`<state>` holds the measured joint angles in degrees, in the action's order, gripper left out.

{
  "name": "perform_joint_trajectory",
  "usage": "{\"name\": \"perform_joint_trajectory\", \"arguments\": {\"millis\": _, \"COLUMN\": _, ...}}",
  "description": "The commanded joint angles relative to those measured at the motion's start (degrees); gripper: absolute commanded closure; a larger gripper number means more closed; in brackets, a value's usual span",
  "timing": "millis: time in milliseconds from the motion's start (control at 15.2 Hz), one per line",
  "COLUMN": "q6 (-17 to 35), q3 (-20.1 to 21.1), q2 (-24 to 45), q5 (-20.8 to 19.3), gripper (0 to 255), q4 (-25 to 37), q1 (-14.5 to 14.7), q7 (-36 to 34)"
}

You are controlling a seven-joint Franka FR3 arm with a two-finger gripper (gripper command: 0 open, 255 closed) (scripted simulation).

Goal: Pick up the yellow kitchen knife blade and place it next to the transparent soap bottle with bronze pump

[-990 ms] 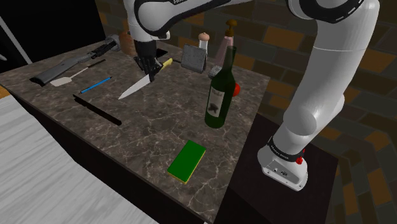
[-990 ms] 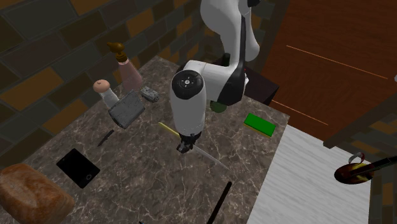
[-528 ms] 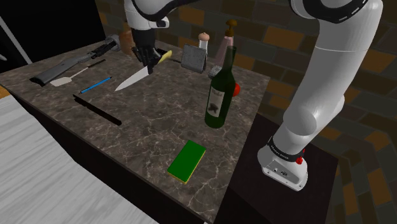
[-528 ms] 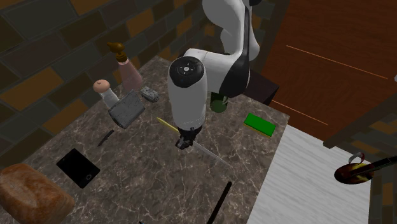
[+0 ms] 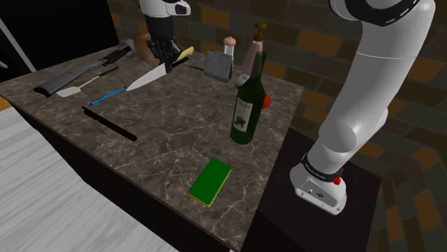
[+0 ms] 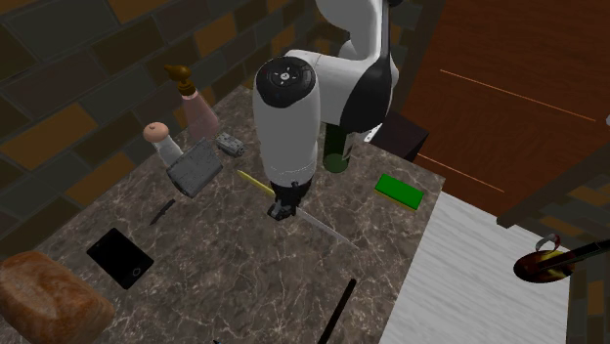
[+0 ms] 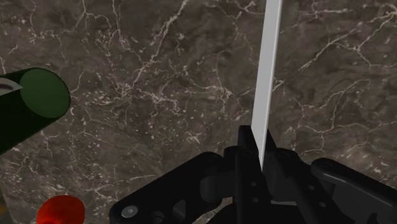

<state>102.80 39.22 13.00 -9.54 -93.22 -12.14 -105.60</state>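
1. Brown brick walls (image 5: 308,36) stand behind a dark marble desk (image 5: 165,136), which carries everything the task concerns.
2. The white arm (image 5: 372,79) rises from its stand at the shoulder view's lower right and reaches over to the desk's far edge.
3. A dark green wine bottle (image 5: 247,100) stands upright near the desk's right edge in the shoulder view. It sits between the stand and the back row of things.
4. The transparent soap bottle (image 5: 257,49) with its bronze pump stands at the back edge, just behind the wine bottle. A pink-topped shaker (image 5: 228,45) and a grey holder (image 5: 217,64) stand beside it, on the gripper's side.
5. The knife (image 5: 154,74) hangs in the air, its yellow handle tilted up toward the wall and its blade sloping down. A second ago the tip rode much closer to the marble. Since then the knife has risen and drifted toward the back, so the pick looks done.
6. The gripper (image 5: 166,61) holds the knife where blade meets handle. In the wrist view the fingers (image 7: 247,159) are closed tight against the grey blade, which runs out over the marble.
7. The carry toward the shoulder view's right is what remains. The holder and shaker crowd the pump bottle's near side, so the set-down spot looks tight.
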Motion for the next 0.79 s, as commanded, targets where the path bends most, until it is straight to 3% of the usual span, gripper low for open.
{"name": "perform_joint_trajectory", "arguments": {"millis": 0, "q6": -1.7, "q3": 0.0, "q2": 0.2, "q5": -0.1, "gripper": 255, "q4": 1.9, "q1": 0.2, "q7": 0.0}}
{"name": "perform_joint_trajectory", "arguments": {"millis": 726, "q6": -10.6, "q3": 0.3, "q2": 1.3, "q5": -0.6, "gripper": 255, "q4": 11.7, "q1": 1.5, "q7": 0.1}}
